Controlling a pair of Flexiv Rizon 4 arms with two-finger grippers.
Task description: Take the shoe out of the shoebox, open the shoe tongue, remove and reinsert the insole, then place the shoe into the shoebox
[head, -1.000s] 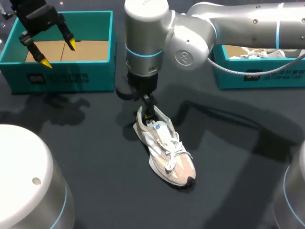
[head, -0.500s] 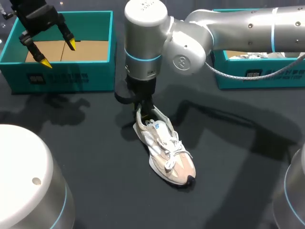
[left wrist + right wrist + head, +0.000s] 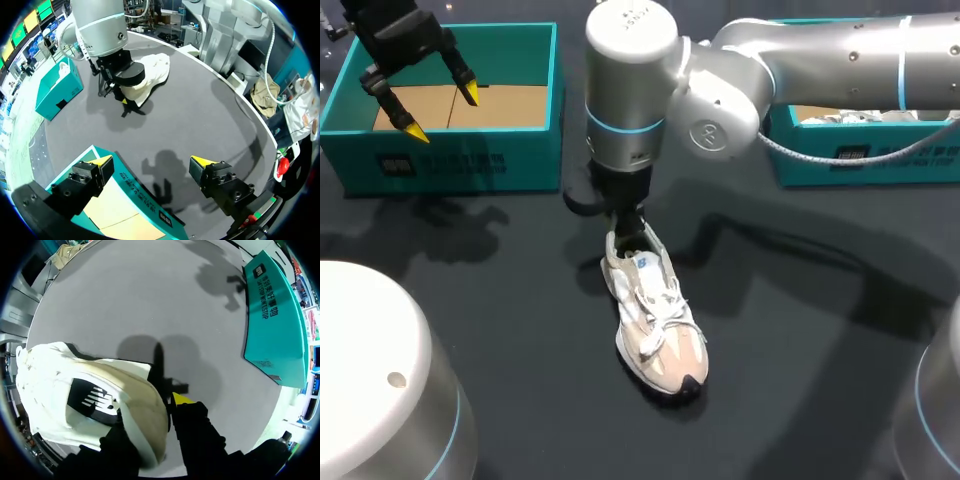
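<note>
A cream and white shoe (image 3: 655, 325) lies on the dark table, toe toward the front edge. My right gripper (image 3: 630, 228) comes straight down onto its heel. In the right wrist view the heel wall (image 3: 145, 415) sits pinched between the two fingers, one yellow fingertip (image 3: 182, 399) outside the shoe and the other inside it. My left gripper (image 3: 420, 105) hangs open over the empty teal shoebox (image 3: 450, 160) at the back left, with nothing between its fingers. From the left wrist view the shoe (image 3: 147, 75) and my right gripper (image 3: 120, 92) are far ahead of my left gripper (image 3: 152, 162).
A second teal box (image 3: 860, 155) at the back right holds another white shoe (image 3: 855, 117). My right arm spans the back of the table above it. Large white arm bases stand at both front corners.
My right gripper has closed on the shoe's heel. The shoe has swung, its toe shifting left and toward the front edge. My left arm has stayed still.
</note>
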